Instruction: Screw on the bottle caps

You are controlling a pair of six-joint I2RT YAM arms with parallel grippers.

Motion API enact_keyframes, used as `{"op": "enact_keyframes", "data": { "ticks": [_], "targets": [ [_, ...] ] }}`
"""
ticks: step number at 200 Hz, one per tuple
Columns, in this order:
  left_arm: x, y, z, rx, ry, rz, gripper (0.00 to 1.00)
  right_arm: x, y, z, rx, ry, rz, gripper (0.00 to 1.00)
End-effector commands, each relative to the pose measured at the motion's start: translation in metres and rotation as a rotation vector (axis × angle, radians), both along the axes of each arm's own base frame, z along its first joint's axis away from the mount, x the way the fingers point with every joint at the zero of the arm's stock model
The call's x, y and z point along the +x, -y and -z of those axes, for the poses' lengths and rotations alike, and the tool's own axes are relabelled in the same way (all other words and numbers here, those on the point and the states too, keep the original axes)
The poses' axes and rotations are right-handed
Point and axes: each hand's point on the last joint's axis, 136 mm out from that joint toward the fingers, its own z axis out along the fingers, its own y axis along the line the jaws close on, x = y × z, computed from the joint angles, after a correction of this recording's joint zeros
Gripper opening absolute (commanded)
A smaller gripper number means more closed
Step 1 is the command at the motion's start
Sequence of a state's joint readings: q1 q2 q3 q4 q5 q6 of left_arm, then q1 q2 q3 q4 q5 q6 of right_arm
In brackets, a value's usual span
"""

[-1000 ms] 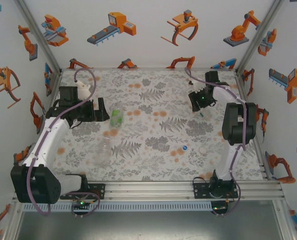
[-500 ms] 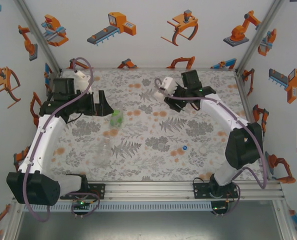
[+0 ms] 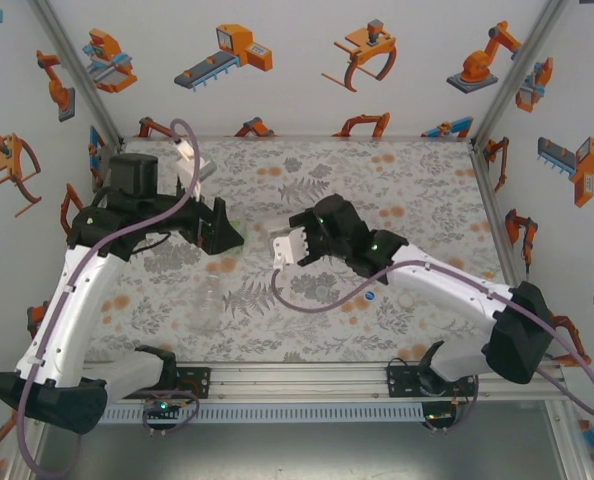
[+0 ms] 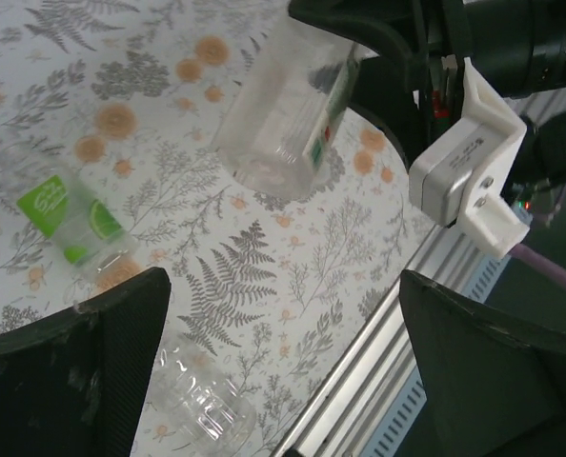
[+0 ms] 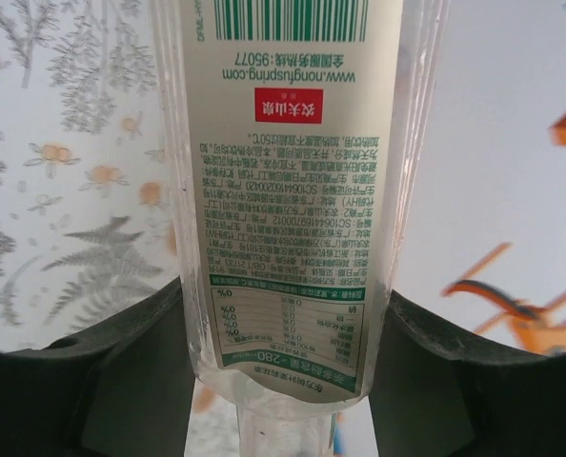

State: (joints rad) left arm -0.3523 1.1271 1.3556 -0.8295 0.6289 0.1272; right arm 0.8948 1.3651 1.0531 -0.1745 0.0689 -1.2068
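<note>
Just to the right of the green-label bottle (image 4: 69,224), which lies on its side on the flowered table (image 3: 427,200), the right gripper (image 5: 285,324) holds the slimmer white-label bottle (image 4: 273,114). Its jaws stand partly closed, with the fingers (image 5: 121,381) pressed one on each flank of the bottle at the low edge of the label. The bottle's long axis lies across the gripper, slanting down toward the table. The wide closed base leads and points toward the left gripper (image 4: 283,286), and the narrow end sits back between the fingers. I cannot tell whether the base touches the table. The left gripper hangs high over the green-label bottle, its jaws spread as wide as they go and nothing between them. The plain bottle (image 3: 209,302) lies nearer the arm bases than the green-label bottle. The blue cap (image 3: 370,296) sits well off to its right, also nearer the bases.

Half a second ago the right gripper stood well to the right of the green-label bottle; now it has swung in close beside it, the bottle still in its grip. The left gripper has slid rightward too, and from above it now covers most of the green-label bottle. The plain bottle and blue cap lie where they lay
</note>
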Motion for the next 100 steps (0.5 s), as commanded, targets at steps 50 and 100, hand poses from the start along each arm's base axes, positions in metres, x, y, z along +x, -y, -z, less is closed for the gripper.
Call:
{"op": "enact_keyframes", "data": {
  "ticks": [50,100],
  "targets": [
    [-0.036,0.035,0.020,0.077,0.017,0.245,0.97,-0.026,-0.014,-0.043,-0.076,0.468,-0.041,0.12],
    [-0.046,0.056,0.036,0.120,0.005,0.340,0.98,-0.045,-0.027,-0.049,-0.063,0.522,-0.091,0.11]
  ]
}}
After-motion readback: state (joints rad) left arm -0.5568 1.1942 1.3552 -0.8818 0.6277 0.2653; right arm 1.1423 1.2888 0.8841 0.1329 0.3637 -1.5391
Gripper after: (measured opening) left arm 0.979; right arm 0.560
